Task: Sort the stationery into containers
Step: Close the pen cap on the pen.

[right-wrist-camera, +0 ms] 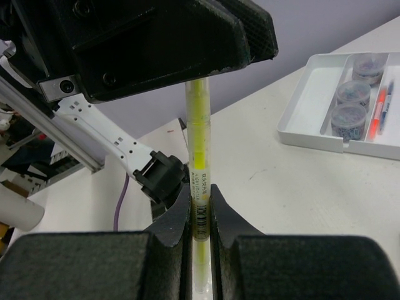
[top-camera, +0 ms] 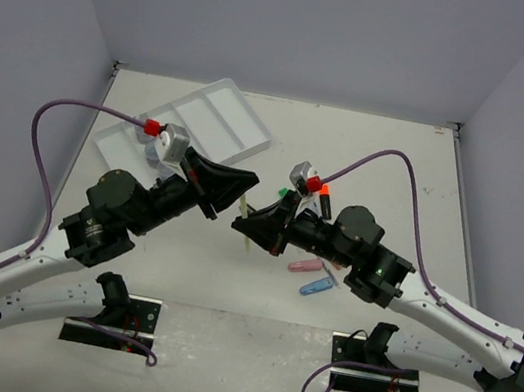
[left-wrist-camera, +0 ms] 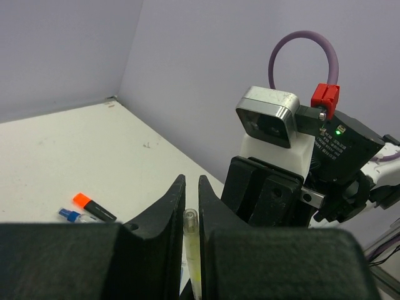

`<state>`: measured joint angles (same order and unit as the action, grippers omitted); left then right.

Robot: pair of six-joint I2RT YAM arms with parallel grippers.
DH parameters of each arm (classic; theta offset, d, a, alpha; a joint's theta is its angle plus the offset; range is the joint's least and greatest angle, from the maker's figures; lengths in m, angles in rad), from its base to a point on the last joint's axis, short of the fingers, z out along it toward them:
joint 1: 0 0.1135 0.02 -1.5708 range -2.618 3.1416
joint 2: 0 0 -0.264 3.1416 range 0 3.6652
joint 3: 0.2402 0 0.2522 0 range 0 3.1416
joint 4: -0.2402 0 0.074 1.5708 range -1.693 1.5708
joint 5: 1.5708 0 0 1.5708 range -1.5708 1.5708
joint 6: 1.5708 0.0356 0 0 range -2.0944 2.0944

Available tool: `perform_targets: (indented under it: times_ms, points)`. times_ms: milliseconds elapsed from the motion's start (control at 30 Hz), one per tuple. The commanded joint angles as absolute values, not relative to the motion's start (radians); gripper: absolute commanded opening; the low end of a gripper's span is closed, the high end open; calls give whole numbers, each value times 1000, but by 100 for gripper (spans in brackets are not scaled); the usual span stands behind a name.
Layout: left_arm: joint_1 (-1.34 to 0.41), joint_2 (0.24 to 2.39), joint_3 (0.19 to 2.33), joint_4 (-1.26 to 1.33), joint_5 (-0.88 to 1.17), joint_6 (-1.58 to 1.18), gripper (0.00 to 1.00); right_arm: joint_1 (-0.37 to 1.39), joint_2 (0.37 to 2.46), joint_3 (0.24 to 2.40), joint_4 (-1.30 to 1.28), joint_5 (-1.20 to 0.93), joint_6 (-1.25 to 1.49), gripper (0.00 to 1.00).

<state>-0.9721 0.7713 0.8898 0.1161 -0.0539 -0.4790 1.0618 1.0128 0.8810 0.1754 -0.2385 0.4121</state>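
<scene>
A thin yellow pen (right-wrist-camera: 200, 125) is held between both grippers above the table. My right gripper (right-wrist-camera: 200, 190) is shut on its barcoded lower part. My left gripper (left-wrist-camera: 190, 181) is shut on the pen's clear end (left-wrist-camera: 191, 244). In the top view the left gripper (top-camera: 244, 196) and right gripper (top-camera: 241, 223) meet tip to tip at the table's middle. The white compartment tray (top-camera: 221, 113) lies at the back left; in the right wrist view (right-wrist-camera: 312, 134) it holds three clear round jars (right-wrist-camera: 350, 119) and thin pens (right-wrist-camera: 375, 115).
A pink oblong piece (top-camera: 305, 266) and a blue one (top-camera: 317, 287) lie on the table under the right arm. An orange-capped black highlighter (left-wrist-camera: 94, 207) and a blue-capped bottle (left-wrist-camera: 69, 215) lie close together. A green cap (top-camera: 284, 193) shows by the right wrist.
</scene>
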Motion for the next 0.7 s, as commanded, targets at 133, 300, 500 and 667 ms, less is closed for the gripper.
perform_targets:
  times_ms: [133, 300, 500, 667]
  points:
    - [-971, 792, 843, 33, -22, -526, 0, 1052, 1067, 1153, 97, -116, 318, 0]
    - [-971, 807, 777, 55, 52, -595, 0, 1001, 1182, 1395, 3, -127, 284, 0]
    - [-978, 833, 652, 180, 148, -693, 0, 924, 1282, 1635, -88, -190, 289, 0]
    - [-980, 779, 635, 143, 107, -687, 0, 919, 1280, 1598, -109, -165, 273, 0]
